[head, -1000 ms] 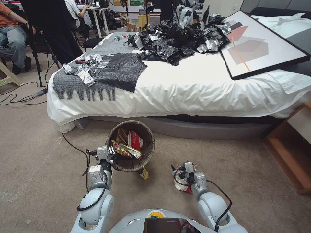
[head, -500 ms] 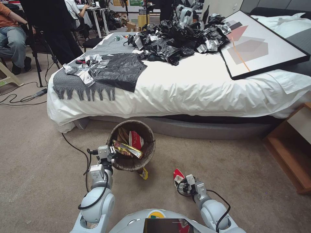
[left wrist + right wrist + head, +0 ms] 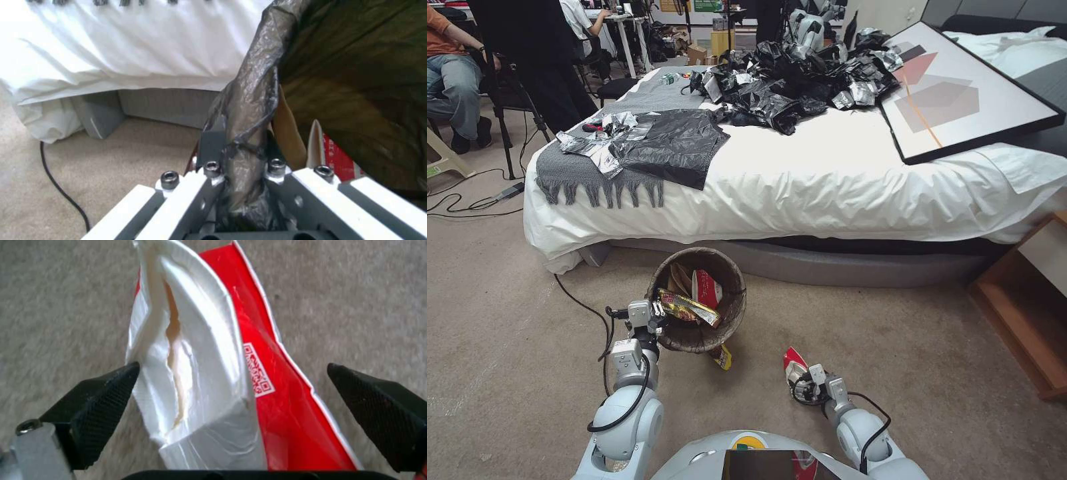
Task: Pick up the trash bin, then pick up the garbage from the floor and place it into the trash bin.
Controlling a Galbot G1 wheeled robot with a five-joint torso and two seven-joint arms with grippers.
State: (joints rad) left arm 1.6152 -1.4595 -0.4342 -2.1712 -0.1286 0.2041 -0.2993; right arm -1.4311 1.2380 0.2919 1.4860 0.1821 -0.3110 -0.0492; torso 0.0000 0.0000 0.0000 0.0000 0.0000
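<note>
The left gripper (image 3: 657,312) is clamped on the left rim of the trash bin (image 3: 728,313), pinching the dark brown bag folded over that rim; in the left wrist view the bag plastic (image 3: 249,110) runs straight up between the two closed fingers (image 3: 209,146), and the gripper's own tips are buried under it, so where metal meets plastic cannot be made out. Past that grip, inside the bin, lie a red-and-white carton (image 3: 707,288), a long red and yellow snack wrapper (image 3: 688,308) and a brown paper piece (image 3: 679,279); the bin's bottom is hidden beneath them. Just under the bin's near side, to the right of the left gripper, a small yellow wrapper (image 3: 721,357) pokes out, mostly covered by the bin. The right gripper (image 3: 802,381) is low over the carpet (image 3: 507,347) with its black fingertips (image 3: 95,396) spread wide, and a crushed red-and-white packet (image 3: 213,373) lies between them, its white torn mouth beside one tip and its red side with a small printed square facing the other. The near end of the packet is cut off by the gripper body, and whether either tip touches it cannot be told. In the head view the packet's red tip (image 3: 792,359) shows just ahead of the right gripper. Beyond both grippers stands the bed (image 3: 827,187), heaped with black plastic bags (image 3: 794,80).
</note>
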